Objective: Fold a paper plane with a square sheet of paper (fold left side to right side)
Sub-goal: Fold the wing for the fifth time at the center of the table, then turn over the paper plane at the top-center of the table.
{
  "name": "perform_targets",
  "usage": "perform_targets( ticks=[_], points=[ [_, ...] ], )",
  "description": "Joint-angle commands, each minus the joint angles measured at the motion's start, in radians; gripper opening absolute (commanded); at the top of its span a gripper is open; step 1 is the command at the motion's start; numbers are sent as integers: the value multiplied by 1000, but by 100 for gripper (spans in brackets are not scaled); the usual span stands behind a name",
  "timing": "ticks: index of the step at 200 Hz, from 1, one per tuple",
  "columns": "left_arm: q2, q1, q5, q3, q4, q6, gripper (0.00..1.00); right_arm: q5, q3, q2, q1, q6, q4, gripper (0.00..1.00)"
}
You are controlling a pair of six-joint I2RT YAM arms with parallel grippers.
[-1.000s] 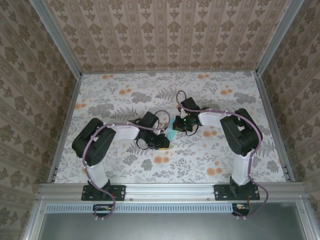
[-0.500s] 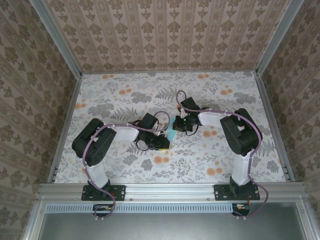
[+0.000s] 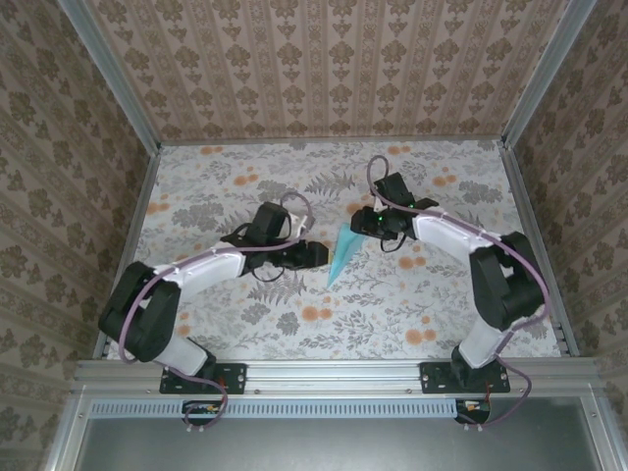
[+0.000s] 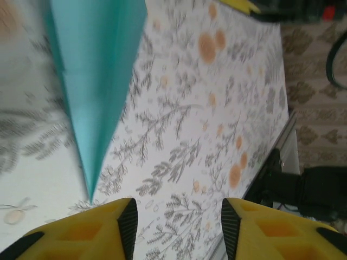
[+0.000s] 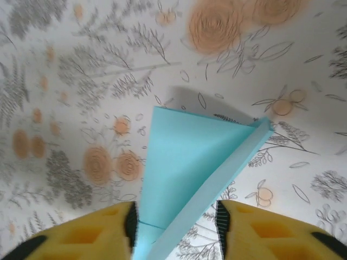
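Observation:
The paper plane [image 3: 340, 254] is a narrow turquoise dart lying on the flowered table [image 3: 216, 191], its tip pointing toward the near edge. My left gripper [image 3: 316, 253] is just left of it and open. In the left wrist view the plane [image 4: 96, 76] is at the upper left, its tip just ahead of the left finger, and nothing is between the jaws of the left gripper [image 4: 180, 223]. My right gripper [image 3: 359, 224] is at the plane's wide far end, open. In the right wrist view the plane [image 5: 184, 162] spreads out below the parted jaws of the right gripper [image 5: 174, 222], one folded flap slightly raised.
Patterned walls [image 3: 324, 69] and metal rails [image 3: 128, 245] enclose the table on three sides. The arm bases are bolted to the near rail [image 3: 334, 373]. Floral table surface lies bare around the plane.
Both grippers have opened and risen, shifting slightly toward the far wall. The paper, earlier pinched between them, now lies free on the table.

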Motion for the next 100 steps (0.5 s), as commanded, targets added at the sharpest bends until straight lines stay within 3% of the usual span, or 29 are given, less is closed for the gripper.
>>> perform_targets(
  ticks=[1,23,55,77,100],
  points=[
    [-43,41,-102,-29,11,31,52,103,-70,-70,26,37,-62,57],
    [-57,69,-161,-24,21,31,54,129,-110,-79,75,112,-54,68],
    [-51,80,-194,-7,33,35,54,108,-109,-10,132,175,9,69],
    [-52,80,-200,-7,29,41,55,110,-52,56,162,171,-8,68],
    [-62,80,-214,-16,22,45,55,114,-32,99,172,174,-17,56]
  ],
)
